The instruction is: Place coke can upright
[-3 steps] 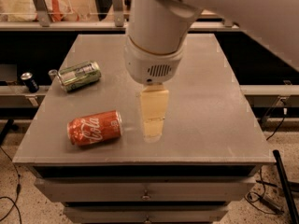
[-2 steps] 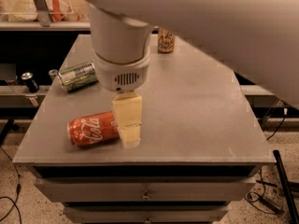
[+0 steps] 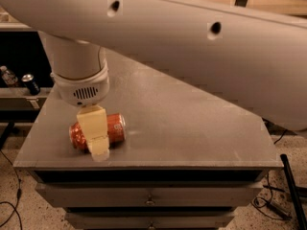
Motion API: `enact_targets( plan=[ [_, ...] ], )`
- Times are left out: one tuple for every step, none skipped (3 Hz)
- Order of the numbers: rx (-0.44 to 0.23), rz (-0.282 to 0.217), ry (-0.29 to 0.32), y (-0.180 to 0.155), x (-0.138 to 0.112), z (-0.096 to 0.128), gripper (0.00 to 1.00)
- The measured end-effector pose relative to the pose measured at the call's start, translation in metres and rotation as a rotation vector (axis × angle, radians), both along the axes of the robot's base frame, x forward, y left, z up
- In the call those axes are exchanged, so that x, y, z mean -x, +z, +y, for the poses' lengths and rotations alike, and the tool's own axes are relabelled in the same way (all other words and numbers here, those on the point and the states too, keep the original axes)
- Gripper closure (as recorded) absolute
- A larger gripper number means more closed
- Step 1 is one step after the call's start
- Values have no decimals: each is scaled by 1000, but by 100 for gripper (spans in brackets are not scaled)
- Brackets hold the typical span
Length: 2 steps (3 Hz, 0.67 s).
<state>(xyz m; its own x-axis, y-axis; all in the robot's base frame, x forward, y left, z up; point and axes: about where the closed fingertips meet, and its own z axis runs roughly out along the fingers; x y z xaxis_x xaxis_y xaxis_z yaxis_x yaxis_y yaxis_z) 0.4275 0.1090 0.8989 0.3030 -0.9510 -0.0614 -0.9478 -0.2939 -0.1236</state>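
Observation:
The coke can (image 3: 116,126) is red-orange and lies on its side near the front left of the grey table (image 3: 192,128). My gripper (image 3: 98,142) hangs from the white wrist (image 3: 81,85) directly over the can. Its cream-coloured end reaches down in front of the can's middle and covers it, so only the can's two ends show. The tip is close to the table's front edge. The can rests on the table top.
My large white arm (image 3: 201,47) spans the upper view and hides the back of the table. A dark can (image 3: 31,84) and a small bottle (image 3: 7,75) stand on a lower ledge at the left. Drawers (image 3: 148,195) sit below the table top. Cables lie on the floor.
My gripper has moved left from beside the coke can to directly over it. The arm now hides the green can and the back of the table. The coke can has not moved.

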Motion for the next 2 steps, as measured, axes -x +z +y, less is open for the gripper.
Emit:
enact_targets(
  plan=[
    [-19, 38, 30, -12, -1, 27, 0],
    [-20, 55, 35, -23, -4, 42, 0]
  ],
)
